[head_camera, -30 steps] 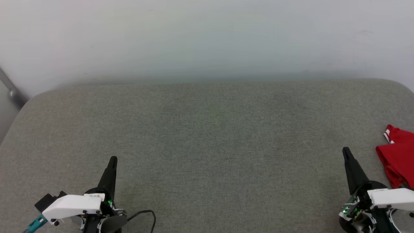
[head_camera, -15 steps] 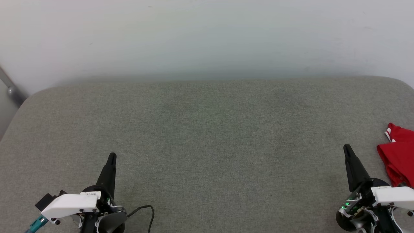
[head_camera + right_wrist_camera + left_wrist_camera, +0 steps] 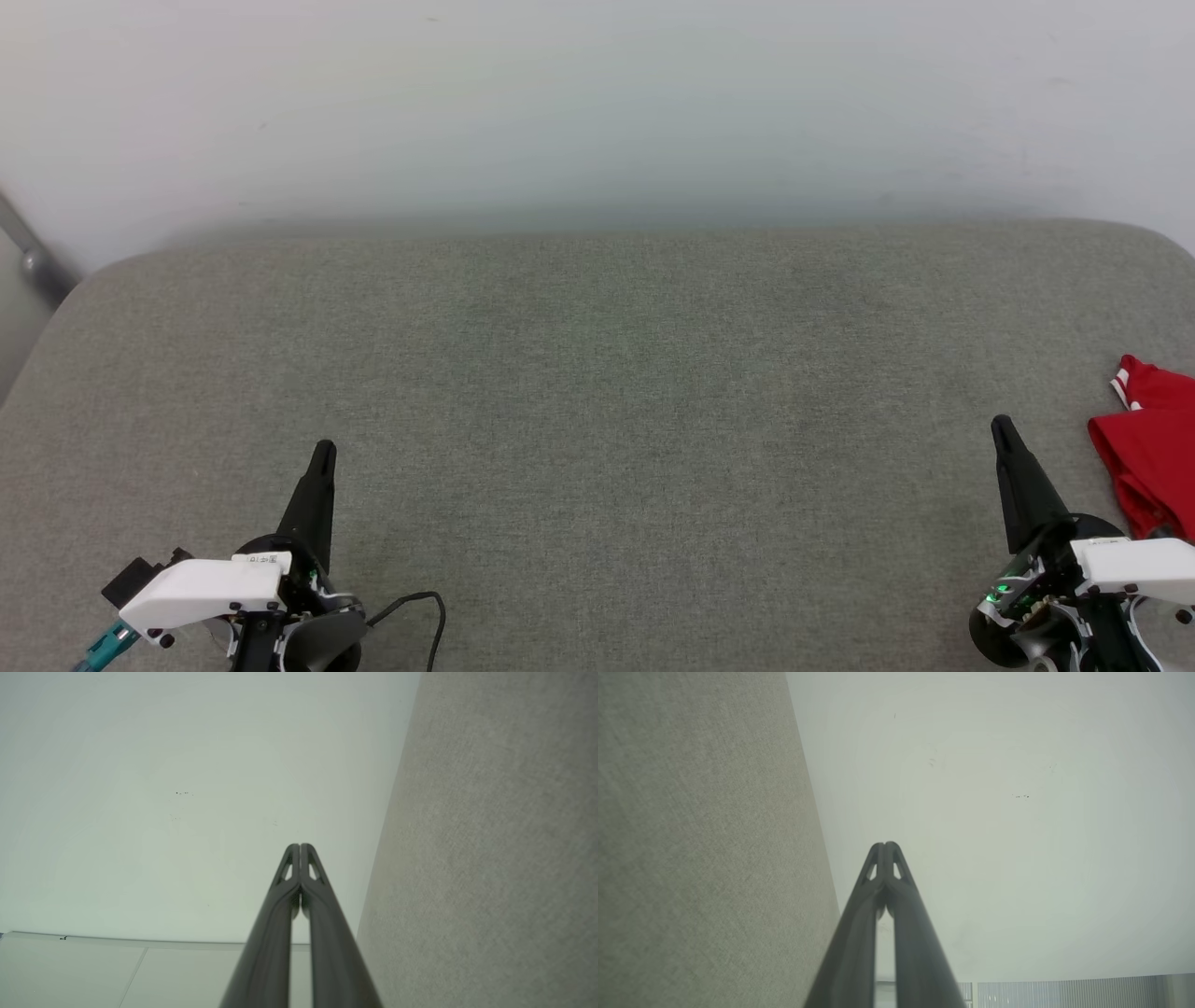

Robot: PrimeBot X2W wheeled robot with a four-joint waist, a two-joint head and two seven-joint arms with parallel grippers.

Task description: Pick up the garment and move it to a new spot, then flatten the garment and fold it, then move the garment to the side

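Observation:
The garment, red with a bit of red-white striped trim, lies bunched at the right edge of the head view on the grey fabric surface; most of it is cut off by the frame. My right gripper is shut and empty, its tip just left of the garment and apart from it. My left gripper is shut and empty at the lower left, far from the garment. In the left wrist view my left gripper has its tips pressed together; in the right wrist view my right gripper does too.
A pale wall rises behind the grey surface. A grey metal bar slants at the far left edge. A black cable loops beside the left wrist. The surface has rounded back corners.
The head camera shifted slightly, so the whole picture moved up a little between one second ago and now. Both grippers stay shut and the garment lies as before.

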